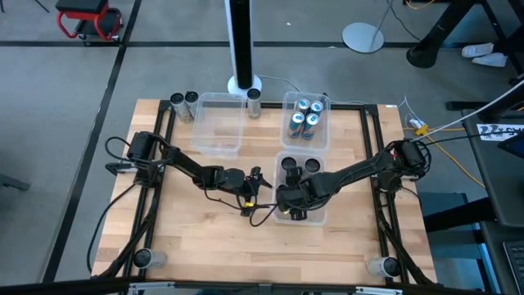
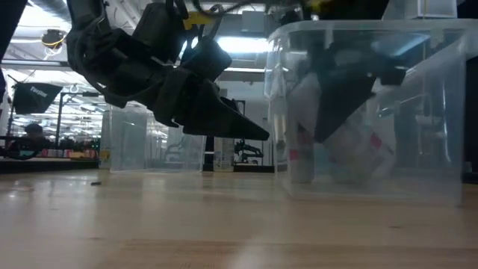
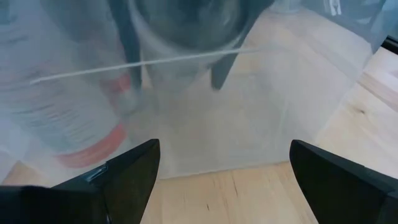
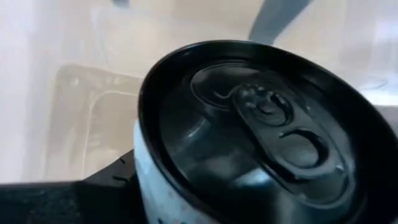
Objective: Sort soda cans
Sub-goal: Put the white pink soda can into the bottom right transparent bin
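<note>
while two dark cans (image 1: 183,99) stand at the far left corner of the wooden surface (image 1: 205,238), just beside an empty clear bin (image 1: 218,123), the left hand (image 1: 255,182) hovers low over the bare wood in the middle, its two fingers (image 3: 127,180) spread wide with nothing between them; in the left wrist view they point at the clear wall of the near bin (image 3: 261,112), through which a blurred can with a red band shows

a silver-grey can (image 1: 254,100) stands alone between the empty bin and the far right bin (image 1: 321,138), next to the base of a white pole (image 1: 241,41). that far right bin holds four blue-and-silver cans (image 1: 304,117), upright and close together

nearer the front, the near bin holds two black-topped cans (image 1: 300,165) standing at its far end. the right hand (image 1: 291,205) reaches down into the front end of this bin. the right wrist view is filled by a black can top (image 4: 261,124) with its pull tab, sitting right against the hand's dark finger (image 4: 93,193) and tilted toward the camera; whether the fingers are clamped on it or only close around it i cannot tell. the low view shows the left hand (image 2: 216,112) hanging above the wood beside the bin wall (image 2: 448,134), with a pale can (image 2: 358,149) leaning at a slant inside under the right arm

two more cans (image 1: 146,259) show near the front corners of the surface, one on each side, well apart from the bins
</note>
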